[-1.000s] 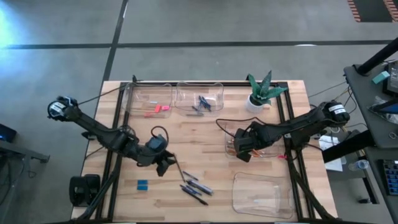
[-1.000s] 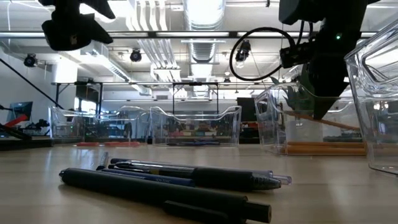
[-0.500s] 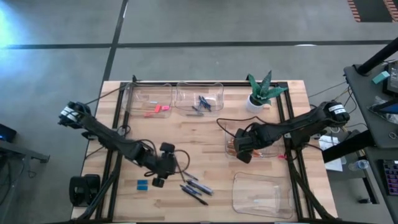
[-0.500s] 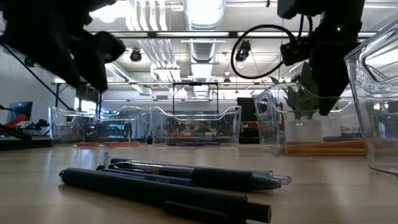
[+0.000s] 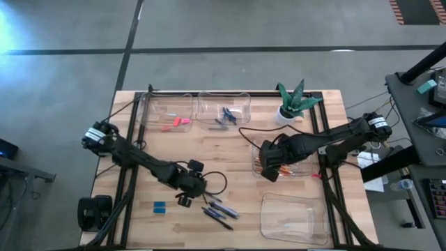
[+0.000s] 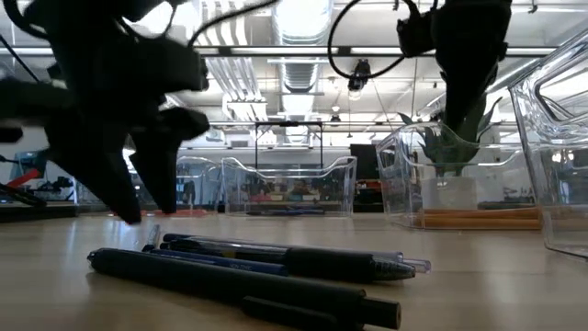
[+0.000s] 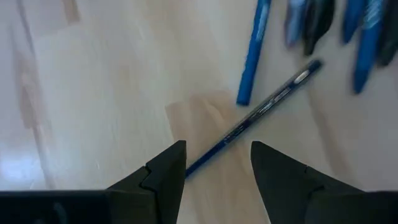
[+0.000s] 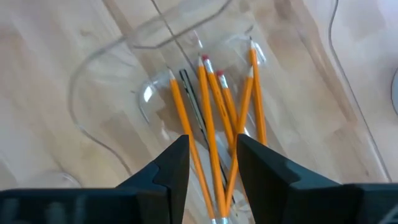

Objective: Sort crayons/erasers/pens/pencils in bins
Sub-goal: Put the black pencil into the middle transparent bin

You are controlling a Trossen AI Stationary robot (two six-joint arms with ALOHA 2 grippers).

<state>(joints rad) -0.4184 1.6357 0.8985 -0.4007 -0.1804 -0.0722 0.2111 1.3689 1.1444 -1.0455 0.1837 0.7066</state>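
Pale wood-plank desk (image 5: 216,150), grey concrete floor around. Loose pens (image 5: 217,211) near front edge: thin, dark, smooth barrels, lying roughly parallel. One slim blue pen (image 7: 261,112) directly ahead of left gripper (image 7: 216,163), long axis running diagonally through the gap; fingers partly open, holding nothing. Left arm clearly nearer. Right gripper (image 8: 212,155) hovering over clear plastic bin (image 8: 106,81) of orange pencils (image 8: 208,124), fingers partly apart, empty. Blue eraser (image 5: 159,206) just left of pens.

potted plant (image 5: 293,102): far edge of wooden table (image 5: 230,150) | floor (image 5: 209,35): grey concrete, dark stripe
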